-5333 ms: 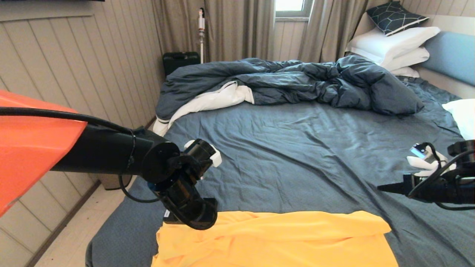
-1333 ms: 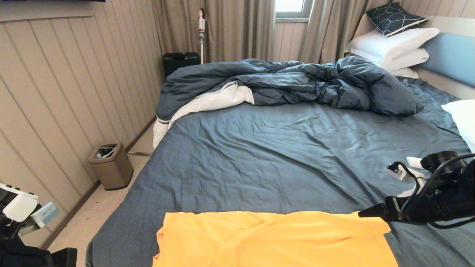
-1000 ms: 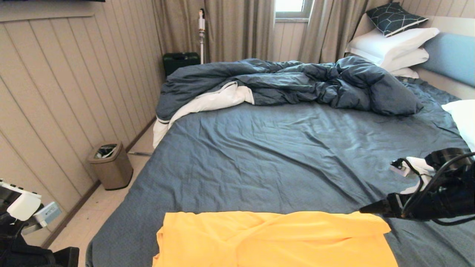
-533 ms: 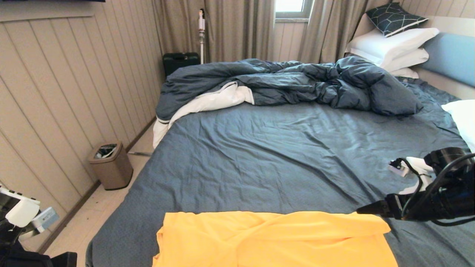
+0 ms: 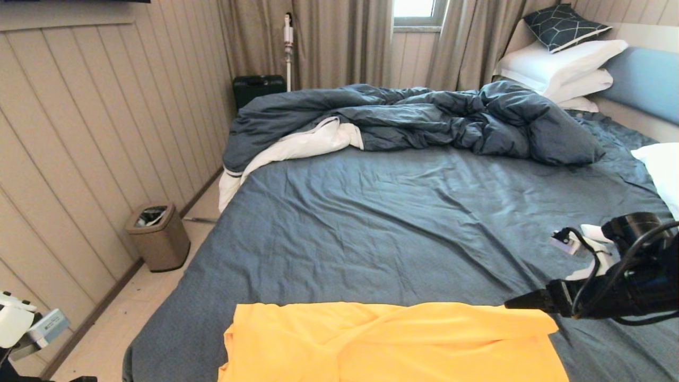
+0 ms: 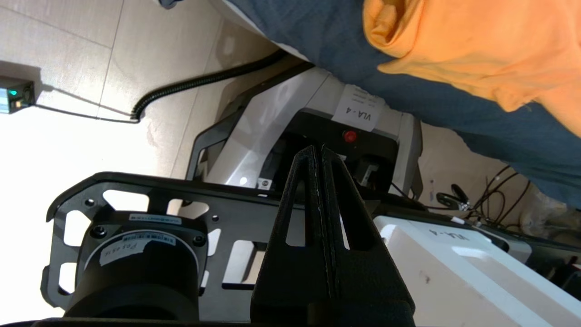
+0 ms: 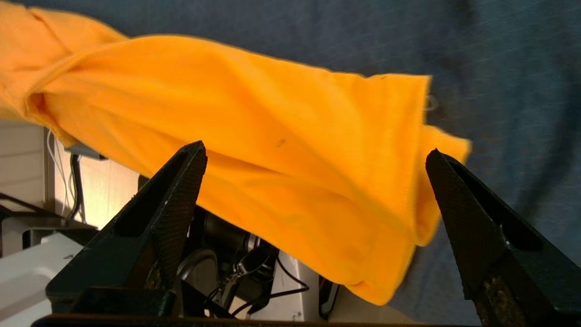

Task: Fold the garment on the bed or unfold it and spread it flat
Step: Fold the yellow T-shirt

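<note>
Yellow T-shirt [image 5: 392, 342] lying rumpled at near edge of bed [image 5: 403, 223].
Right gripper [image 7: 313, 163] just beside its right corner, jaws wide apart; left gripper [image 6: 317, 152] low beside bed, jaws together, empty.

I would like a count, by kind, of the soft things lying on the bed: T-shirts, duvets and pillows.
T-shirt, yellow: 1
Duvet, dark blue: 1
White pillows, counting the one at the right edge: 4
Patterned dark pillow: 1
Total: 7
</note>
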